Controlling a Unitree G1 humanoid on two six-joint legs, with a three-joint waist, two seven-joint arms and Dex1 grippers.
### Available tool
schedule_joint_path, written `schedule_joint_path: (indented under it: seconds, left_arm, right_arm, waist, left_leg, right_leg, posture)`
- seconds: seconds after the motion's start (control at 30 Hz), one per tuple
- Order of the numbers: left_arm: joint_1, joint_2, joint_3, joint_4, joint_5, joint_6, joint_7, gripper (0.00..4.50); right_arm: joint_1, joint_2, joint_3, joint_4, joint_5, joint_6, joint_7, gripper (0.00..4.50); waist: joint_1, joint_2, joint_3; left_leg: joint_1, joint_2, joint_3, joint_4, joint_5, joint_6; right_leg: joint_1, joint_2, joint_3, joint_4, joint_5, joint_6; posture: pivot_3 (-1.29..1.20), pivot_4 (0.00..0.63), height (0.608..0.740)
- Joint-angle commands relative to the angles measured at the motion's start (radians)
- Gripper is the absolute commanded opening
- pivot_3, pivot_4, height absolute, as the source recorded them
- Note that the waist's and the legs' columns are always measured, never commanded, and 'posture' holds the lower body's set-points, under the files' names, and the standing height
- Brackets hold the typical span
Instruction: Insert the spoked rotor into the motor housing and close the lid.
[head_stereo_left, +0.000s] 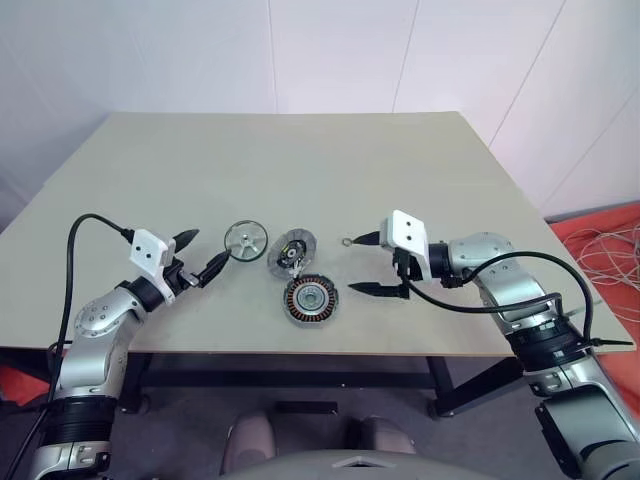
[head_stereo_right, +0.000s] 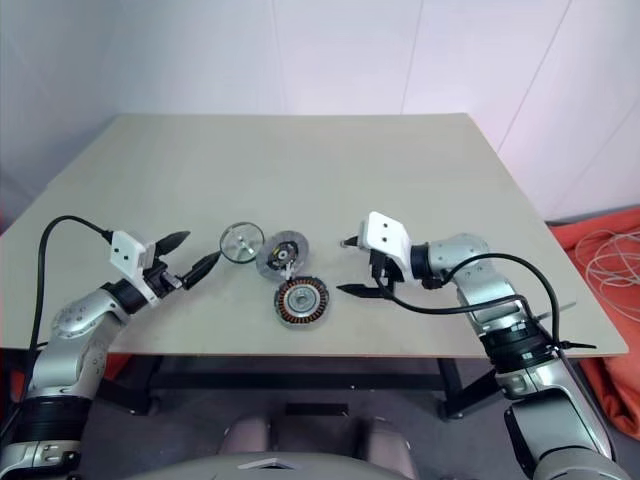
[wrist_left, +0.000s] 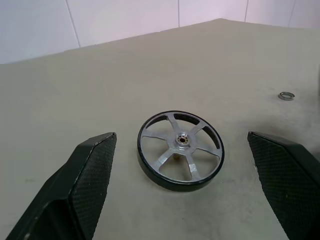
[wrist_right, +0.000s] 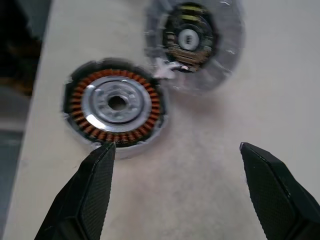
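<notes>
**Two open grippers flank three motor parts on a desk**

A beige desk (head_stereo_left: 300, 160) stands against a white wall, seen from above and behind the robot's arms.

At the left, the left gripper (head_stereo_left: 202, 254) hangs just above the desk near its front edge, pointing toward the right. Its two black fingers (wrist_left: 85, 175) are spread wide apart and hold nothing.

Just beyond its fingertips lies the spoked rotor (head_stereo_left: 245, 241), a small shiny silver wheel with a thin rim, several spokes and a central hub. It rests flat on the desk, apart from the fingers. In the left wrist view the rotor (wrist_left: 180, 147) sits between the two open fingers but ahead of them, untouched.

To the right of the rotor lies the lid (head_stereo_left: 292, 251), a round disc with a pale grey ring around a black centre with a small silver hub. Close to it, and nearer the front edge of the desk, lies the motor housing (head_stereo_left: 309, 299), a round flat disc with copper windings around a silver hub. In the right wrist view the two discs appear to meet at their rims.

Further right, a tiny loose ring (head_stereo_left: 347, 241) lies on the desk.

At the right, the right gripper (head_stereo_left: 366, 263) points left toward the discs. Its fingers stand wide apart and empty, one near the tiny ring, the other near the housing.
</notes>
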Motion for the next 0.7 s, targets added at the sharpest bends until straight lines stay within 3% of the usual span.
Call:
schedule_joint_path:
  seconds: [0.03,0.37,0.47,0.7]
  left_arm:
    - [-0.017,0.007,0.021,-0.016,-0.011,-0.027,-0.007,4.45]
    - [-0.013,-0.016,0.019,-0.012,-0.007,-0.051,0.005,4.45]
    - [-0.018,-0.025,0.013,-0.016,-0.003,-0.049,0.016,4.50]
    - [-0.040,-0.040,0.000,-0.006,0.007,-0.052,0.030,4.50]
  right_arm:
    - [-0.095,-0.054,0.129,-0.016,-0.129,-0.186,0.124,4.50]
    - [-0.257,-0.004,0.295,0.165,-0.282,-0.531,0.208,4.50]
    - [-0.274,0.021,0.317,0.208,-0.306,-0.582,0.205,3.90]
    - [-0.306,0.087,0.369,0.320,-0.392,-0.666,0.170,1.42]
  waist:
    - [0.000,0.000,0.000]
    - [-0.001,0.000,0.000]
    - [-0.001,0.000,0.000]
    - [-0.006,-0.001,0.000]
  left_leg:
    - [0.000,0.000,0.000,0.000,0.000,0.000]
    - [-0.001,0.000,0.000,0.001,0.000,0.000]
    - [-0.001,0.000,0.000,0.001,0.000,0.000]
    - [-0.001,0.001,0.000,0.002,0.000,0.000]
  right_leg:
    - [0.000,0.000,0.000,0.000,0.000,0.000]
    - [-0.001,0.000,0.000,0.001,0.002,-0.003]
    - [-0.001,0.000,0.000,0.001,0.002,-0.004]
    - [-0.001,0.000,0.000,0.002,0.003,-0.006]
  posture:
    - [0.00,0.000,0.740]
    - [0.00,0.000,0.740]
    - [0.00,0.000,0.740]
    - [0.00,0.000,0.740]
